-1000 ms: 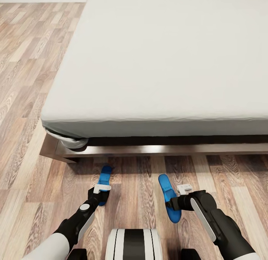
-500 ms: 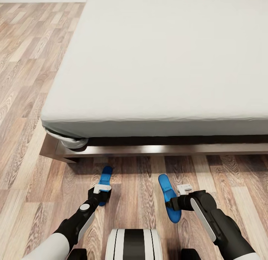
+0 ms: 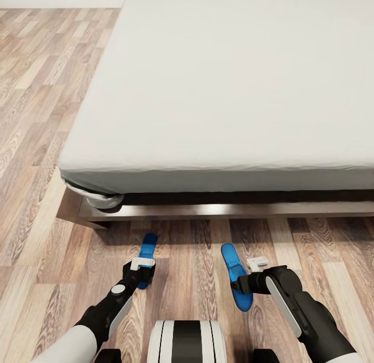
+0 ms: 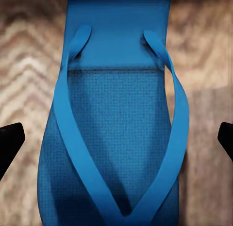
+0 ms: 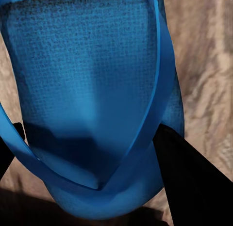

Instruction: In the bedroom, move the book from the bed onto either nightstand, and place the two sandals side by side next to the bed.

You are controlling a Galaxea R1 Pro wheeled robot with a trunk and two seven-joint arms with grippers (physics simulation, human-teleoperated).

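Of the 2 sandals, the left (image 3: 146,259) lies unmoved on the floor (image 3: 197,280) just beside the bed (image 3: 228,118), the right is held off the floor; the view tilted up. The left claw (image 3: 139,272) spreads apart over its sandal; the right claw (image 3: 243,285) clamps its own. Still apart, they need pairing.

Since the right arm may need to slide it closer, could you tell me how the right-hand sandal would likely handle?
The right sandal looks thin and flat, so probably light and unlikely to roll. Its narrow straps suggest some flex. On the smooth floor it may slide readily.
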